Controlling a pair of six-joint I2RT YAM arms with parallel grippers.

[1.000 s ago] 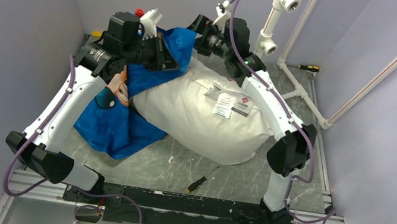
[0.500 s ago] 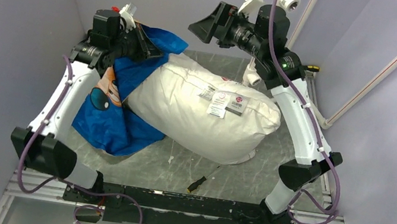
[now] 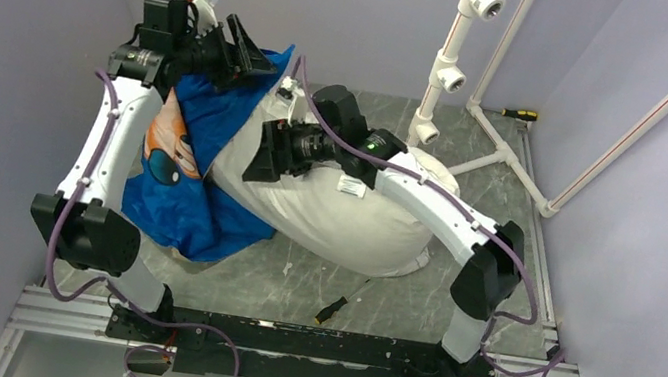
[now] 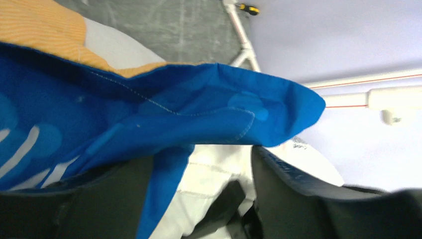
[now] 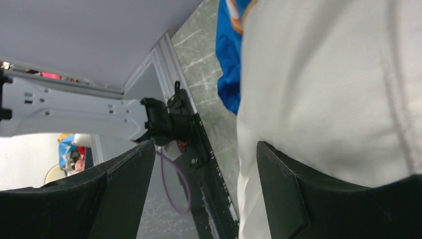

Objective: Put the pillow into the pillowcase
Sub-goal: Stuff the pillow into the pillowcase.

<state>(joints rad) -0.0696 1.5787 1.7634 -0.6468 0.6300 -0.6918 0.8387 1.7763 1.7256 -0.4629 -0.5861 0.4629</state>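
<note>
The plump white pillow (image 3: 354,227) lies across the table's middle, its left end tucked against the blue pillowcase (image 3: 209,118). The pillowcase is bunched at the left, with its upper edge lifted. My left gripper (image 3: 249,46) is raised at the back left with its jaws apart. In the left wrist view the pillowcase (image 4: 174,109) hem drapes across the left gripper (image 4: 204,159), with the pillow (image 4: 114,47) beyond. My right gripper (image 3: 260,152) is open over the pillow's left end. In the right wrist view the right gripper (image 5: 199,199) has one finger against the pillow (image 5: 323,74), and the pillowcase (image 5: 228,50) shows behind.
A white pipe frame (image 3: 452,55) stands at the back right with a screwdriver (image 3: 521,114) beside it. A small dark object (image 3: 331,308) lies on the grey table near the front rail (image 3: 286,338). Purple walls close in on three sides.
My right arm swung down from high at the back onto the pillow's left end. My left arm moved further back-left with the pillowcase edge, and its jaws opened.
</note>
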